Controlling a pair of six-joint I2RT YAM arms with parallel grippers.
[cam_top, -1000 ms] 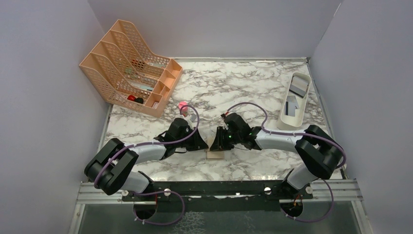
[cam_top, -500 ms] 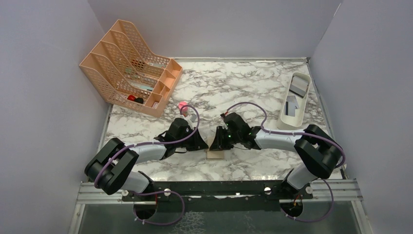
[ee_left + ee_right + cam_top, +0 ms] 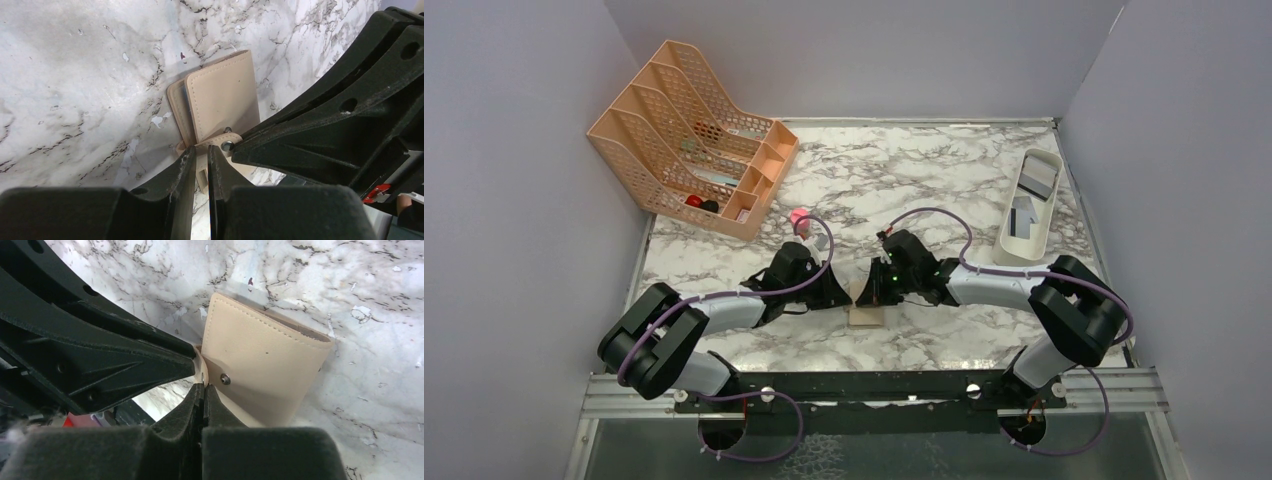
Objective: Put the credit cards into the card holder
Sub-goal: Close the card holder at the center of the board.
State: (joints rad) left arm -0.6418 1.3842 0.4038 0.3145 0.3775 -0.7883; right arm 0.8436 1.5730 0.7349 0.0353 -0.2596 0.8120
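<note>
The tan card holder (image 3: 867,316) stands folded on the marble between both grippers. My left gripper (image 3: 201,152) is shut on a tan edge of the card holder (image 3: 222,100), just below its snap tab (image 3: 218,140). The right gripper (image 3: 202,386) has its jaws pressed together on the edge of the tab, beside the snap (image 3: 225,379) of the card holder (image 3: 265,360). From above, the left gripper (image 3: 849,298) and right gripper (image 3: 870,294) meet tip to tip. Greyish credit cards (image 3: 1037,178) (image 3: 1022,216) lie in the white tray at the far right.
A long white tray (image 3: 1004,250) stands at the right edge of the table. A peach mesh file rack (image 3: 689,140) fills the back left corner. A small pink object (image 3: 800,215) lies behind the left wrist.
The right gripper's jaws have closed at the card holder's tab. The left gripper has kept its hold and both arms have barely moved.
</note>
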